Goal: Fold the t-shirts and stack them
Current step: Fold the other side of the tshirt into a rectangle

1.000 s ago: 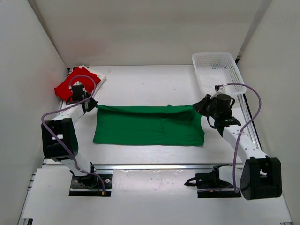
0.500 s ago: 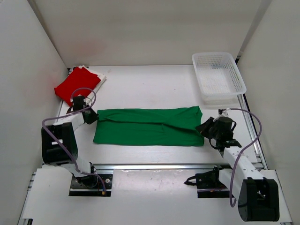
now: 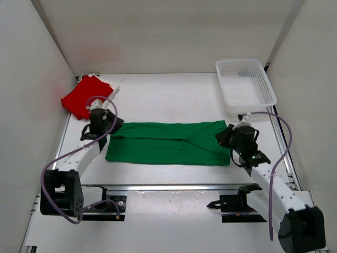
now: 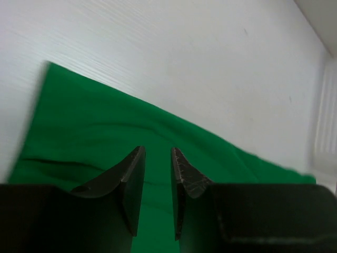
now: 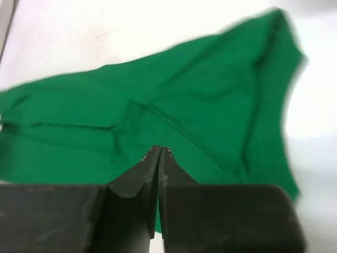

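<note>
Between left gripper (image 3: 108, 126) and right gripper (image 3: 222, 138) lies the green t-shirt (image 3: 163, 143).

The left arm (image 3: 79, 155) rises from its base at the near left and reaches forward and slightly inward, wrist bent so the left gripper (image 3: 111, 126) points right and downward. In the wrist view the left gripper (image 4: 157, 151) stands slightly parted, a narrow gap between its fingers (image 4: 131, 176), nothing between them. The right arm (image 3: 269, 173) stretches from the near right corner forward and leftward, its right gripper (image 3: 223, 138) low, pointing left. The right gripper (image 5: 159, 149) has its fingers (image 5: 141, 176) pressed together
</note>
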Motion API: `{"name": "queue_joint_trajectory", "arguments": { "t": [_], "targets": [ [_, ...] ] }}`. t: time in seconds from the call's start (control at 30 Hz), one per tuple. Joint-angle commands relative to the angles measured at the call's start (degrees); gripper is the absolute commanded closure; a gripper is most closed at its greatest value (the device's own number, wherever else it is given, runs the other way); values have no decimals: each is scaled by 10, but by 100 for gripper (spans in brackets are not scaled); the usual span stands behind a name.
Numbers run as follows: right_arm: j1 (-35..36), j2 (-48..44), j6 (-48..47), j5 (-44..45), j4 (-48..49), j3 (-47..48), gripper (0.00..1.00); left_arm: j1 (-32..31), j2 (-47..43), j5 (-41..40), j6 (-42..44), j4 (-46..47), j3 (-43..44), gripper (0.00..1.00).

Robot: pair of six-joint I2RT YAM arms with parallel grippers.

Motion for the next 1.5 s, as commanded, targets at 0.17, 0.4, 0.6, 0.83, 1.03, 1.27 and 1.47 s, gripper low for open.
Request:
{"name": "queue_joint_trajectory", "arguments": {
  "t": [0.17, 0.4, 0.6, 0.83, 1.03, 1.27, 1.47],
  "targets": [
    [69, 282, -84, -66, 88, 169, 77, -60, 69, 1, -36, 86, -34, 65],
    [89, 429, -108, -93, 97, 249, 58, 28, 73, 33, -80, 143, -96, 65],
    [108, 463, -112, -96, 102, 255, 56, 108, 166, 146, -168, 232, -127, 66],
    [125, 450, -104, -75, 81, 243, 90, 107, 124, 97, -147, 194, -116, 66],
    [180, 363, -88, -5, 45, 198, 99, 63, 71, 41, -115, 162, -87, 64],
    [241, 299, -27, 40, 14, 140, 93, 37, 73, 40, -123, 173, -79, 66],
    [280, 269, 14, -12, 33, 105, 69, 31, 86, 38, -118, 170, -63, 65]
  ]
}}
